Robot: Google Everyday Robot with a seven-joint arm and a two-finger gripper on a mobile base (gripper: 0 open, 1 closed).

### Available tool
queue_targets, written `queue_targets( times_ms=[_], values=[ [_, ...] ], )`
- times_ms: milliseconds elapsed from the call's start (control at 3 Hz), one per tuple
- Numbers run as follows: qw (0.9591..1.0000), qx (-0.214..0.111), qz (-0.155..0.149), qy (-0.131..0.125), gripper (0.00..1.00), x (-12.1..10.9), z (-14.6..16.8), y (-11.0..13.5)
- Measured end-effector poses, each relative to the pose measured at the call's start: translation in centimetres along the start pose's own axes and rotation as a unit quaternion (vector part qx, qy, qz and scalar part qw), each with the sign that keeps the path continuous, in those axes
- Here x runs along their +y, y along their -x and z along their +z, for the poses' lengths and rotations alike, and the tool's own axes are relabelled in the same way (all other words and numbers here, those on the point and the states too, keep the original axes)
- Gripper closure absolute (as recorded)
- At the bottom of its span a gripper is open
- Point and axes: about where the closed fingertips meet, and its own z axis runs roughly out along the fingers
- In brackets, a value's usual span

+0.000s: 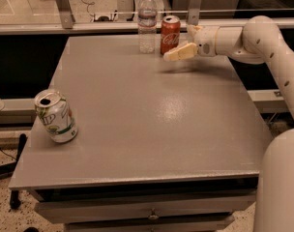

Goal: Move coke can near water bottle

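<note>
The coke can [169, 34], red with white script and a silver top, stands upright at the far edge of the grey table [152, 115]. The water bottle [147, 21], clear with a white cap, stands just left of it, a small gap between them. My gripper [182, 42] reaches in from the right at can height. It is open. The near finger [181, 52] lies in front of the can's lower right side, and the far finger shows to the right of it. The can rests on the table.
A white and green can [55, 116] stands near the table's left front edge. A metal rail with posts [60, 4] runs behind the table. My arm [263, 42] spans the table's far right corner, and my white base [282, 182] is at the front right.
</note>
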Motion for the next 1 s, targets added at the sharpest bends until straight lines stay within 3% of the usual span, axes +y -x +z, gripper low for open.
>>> queue_targets(
  times_ms=[333, 667, 1000],
  values=[
    [0.9999, -0.007, -0.008, -0.012, 0.00, 0.5, -4.6, -0.4],
    [0.9985, -0.036, -0.032, -0.028, 0.00, 0.3, -11.7, -0.5],
    [0.9982, -0.036, -0.036, -0.032, 0.00, 0.2, -12.8, -0.8]
  ],
)
